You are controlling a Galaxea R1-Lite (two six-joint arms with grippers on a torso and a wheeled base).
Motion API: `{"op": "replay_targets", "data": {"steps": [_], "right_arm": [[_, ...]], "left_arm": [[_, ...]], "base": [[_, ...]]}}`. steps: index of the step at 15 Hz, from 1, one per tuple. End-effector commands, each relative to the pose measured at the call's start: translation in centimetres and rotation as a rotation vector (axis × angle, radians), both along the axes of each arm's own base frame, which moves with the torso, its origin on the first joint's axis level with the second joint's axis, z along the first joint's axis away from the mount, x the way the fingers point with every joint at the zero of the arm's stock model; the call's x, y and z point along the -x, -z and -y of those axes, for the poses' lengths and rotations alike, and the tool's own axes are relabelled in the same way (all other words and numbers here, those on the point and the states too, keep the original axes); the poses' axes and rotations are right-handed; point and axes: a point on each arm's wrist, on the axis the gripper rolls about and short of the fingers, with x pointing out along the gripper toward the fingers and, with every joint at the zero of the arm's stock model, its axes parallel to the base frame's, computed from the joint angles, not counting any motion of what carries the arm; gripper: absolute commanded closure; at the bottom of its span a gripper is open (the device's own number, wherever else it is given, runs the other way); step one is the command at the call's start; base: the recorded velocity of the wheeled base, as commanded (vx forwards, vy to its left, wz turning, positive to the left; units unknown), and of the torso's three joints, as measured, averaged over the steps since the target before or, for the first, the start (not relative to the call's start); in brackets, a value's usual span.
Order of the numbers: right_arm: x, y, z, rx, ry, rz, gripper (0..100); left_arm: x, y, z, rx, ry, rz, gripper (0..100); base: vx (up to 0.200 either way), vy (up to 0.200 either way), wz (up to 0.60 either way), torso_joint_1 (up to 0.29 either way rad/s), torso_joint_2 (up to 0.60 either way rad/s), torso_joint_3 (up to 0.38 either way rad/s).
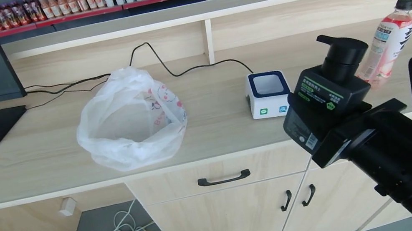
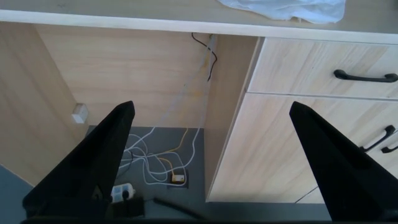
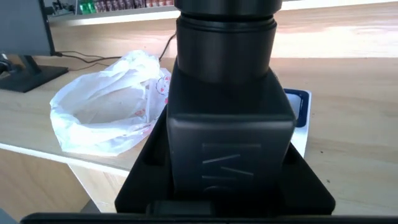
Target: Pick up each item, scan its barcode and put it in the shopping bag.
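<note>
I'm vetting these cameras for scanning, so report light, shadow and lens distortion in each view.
Head view: even light, soft shadows, the counter ledge slightly bowed. Right wrist view: the black pump bottle looms dark against the bright shopping bag. Left wrist view: the left gripper shows as dark silhouettes before the lit cabinet.

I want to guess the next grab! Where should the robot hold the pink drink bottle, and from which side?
Probably around the labelled middle of the pink drink bottle, coming in level from the robot's side of the counter. It stands on its base, tall and round, so a side grip closes across its body; the black cap looks too small to hold.
</note>
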Motion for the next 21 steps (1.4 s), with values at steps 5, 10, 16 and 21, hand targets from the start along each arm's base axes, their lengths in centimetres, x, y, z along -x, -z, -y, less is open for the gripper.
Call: {"op": "replay_targets", "data": {"steps": [5, 10, 16, 21], "right_arm": [[-0.4, 0.1, 0.0, 0.003, 0.01, -0.002, 100], [-4.9, 0.0, 0.7, 0.029, 0.063, 0.039, 100], [-10.1, 0.7, 1.8, 0.096, 0.031, 0.086, 100], [-14.0, 0.2, 4.6, 0.195, -0.129, 0.201, 100]], "left_arm": [[0.0, 0.0, 0.0, 0.001, 0.001, -0.001, 0], [0.0, 0.0, 0.0, 0.001, -0.001, -0.001, 0], [0.0, 0.0, 0.0, 0.001, 0.001, -0.001, 0], [0.0, 0.0, 0.0, 0.0, 0.001, -0.001, 0]], "base": [[0.0, 0.0, 0.0, 0.0, 0.0, 0.0], [0.0, 0.0, 0.0, 0.0, 0.0, 0.0], [0.0, 0.0, 0.0, 0.0, 0.0, 0.0], [0.0, 0.0, 0.0, 0.0, 0.0, 0.0]]}}
